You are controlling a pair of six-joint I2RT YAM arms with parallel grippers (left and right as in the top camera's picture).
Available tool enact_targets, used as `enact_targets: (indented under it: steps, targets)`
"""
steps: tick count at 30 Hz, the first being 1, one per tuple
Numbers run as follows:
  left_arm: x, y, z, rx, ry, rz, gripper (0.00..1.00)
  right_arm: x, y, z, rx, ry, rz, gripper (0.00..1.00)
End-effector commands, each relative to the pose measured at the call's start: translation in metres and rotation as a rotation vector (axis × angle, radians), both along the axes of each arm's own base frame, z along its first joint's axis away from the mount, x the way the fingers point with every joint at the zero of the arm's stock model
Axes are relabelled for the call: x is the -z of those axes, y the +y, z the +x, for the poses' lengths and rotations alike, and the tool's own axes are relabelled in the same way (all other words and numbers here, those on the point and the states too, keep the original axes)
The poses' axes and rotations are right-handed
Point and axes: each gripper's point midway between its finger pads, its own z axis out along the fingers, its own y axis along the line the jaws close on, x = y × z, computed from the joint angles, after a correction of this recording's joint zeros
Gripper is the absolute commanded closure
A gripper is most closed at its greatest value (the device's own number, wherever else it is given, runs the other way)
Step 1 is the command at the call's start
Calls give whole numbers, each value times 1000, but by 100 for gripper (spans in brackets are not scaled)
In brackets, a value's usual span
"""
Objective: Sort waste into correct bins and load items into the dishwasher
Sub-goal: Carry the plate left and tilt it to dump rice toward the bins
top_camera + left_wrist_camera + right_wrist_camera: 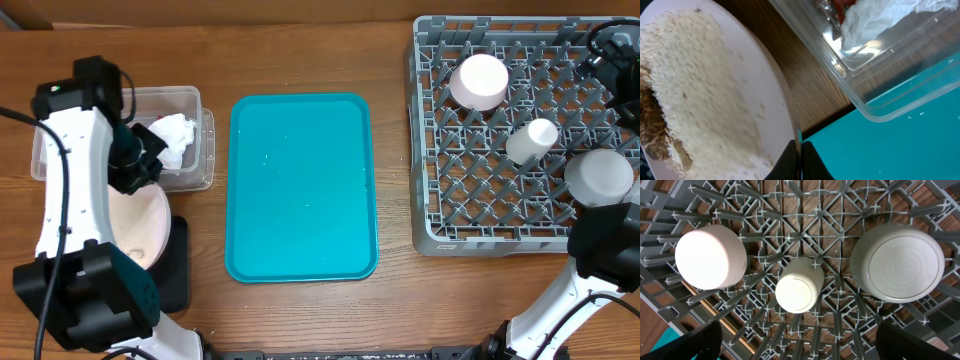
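Pink bowl [479,80], cup [531,140] and whitish bowl [598,177] racked in dish rack [440,200]; tissues [175,135] binned; left fingers [785,167] clamp unscraped plate [760,85], lower left; right fingers [695,342] spread, empty

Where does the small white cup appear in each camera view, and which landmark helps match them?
Overhead: small white cup, right side, middle of the grey dish rack.
Left wrist: not in view.
Right wrist: centre of the picture, between the pale pink bowl and the whitish bowl.
Shared landmark: the dish rack's lattice, seen in overhead and right wrist.
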Motion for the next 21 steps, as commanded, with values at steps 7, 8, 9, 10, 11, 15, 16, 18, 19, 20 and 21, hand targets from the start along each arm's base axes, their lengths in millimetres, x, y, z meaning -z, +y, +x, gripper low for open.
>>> enact_targets:
  steps: [7,8,9,10,11,15,16,18,19,20,21]
  targets:
    - [-17,3,-4,30,-106,-158,96,-14,0,-1,6,-39,-10,0]
    - [-17,5,-4,31,-111,-166,96,-14,0,-1,6,-39,-10,0]
    - [-18,6,-4,31,-117,-175,95,-14,0,-1,6,-39,-10,0]
    - [-18,7,-4,30,-124,-187,96,-14,0,-1,6,-39,-10,0]
    - [-19,8,-5,27,-129,-197,96,-14,0,-1,6,-39,-10,0]
    - [-21,14,-9,8,-143,-235,95,-14,0,-1,6,-39,-10,0]
    - [-21,14,-10,10,-151,-252,96,-14,0,-1,6,-39,-10,0]
    - [-23,16,-11,7,-164,-283,96,-14,0,-1,6,-39,-10,0]
    - [-25,16,-12,9,-176,-301,96,-14,0,-1,6,-39,-10,0]
    - [-26,17,-12,6,-186,-318,95,-14,0,-1,6,-39,-10,0]
    - [-26,19,-13,-1,-189,-324,96,-14,0,-1,6,-39,-10,0]
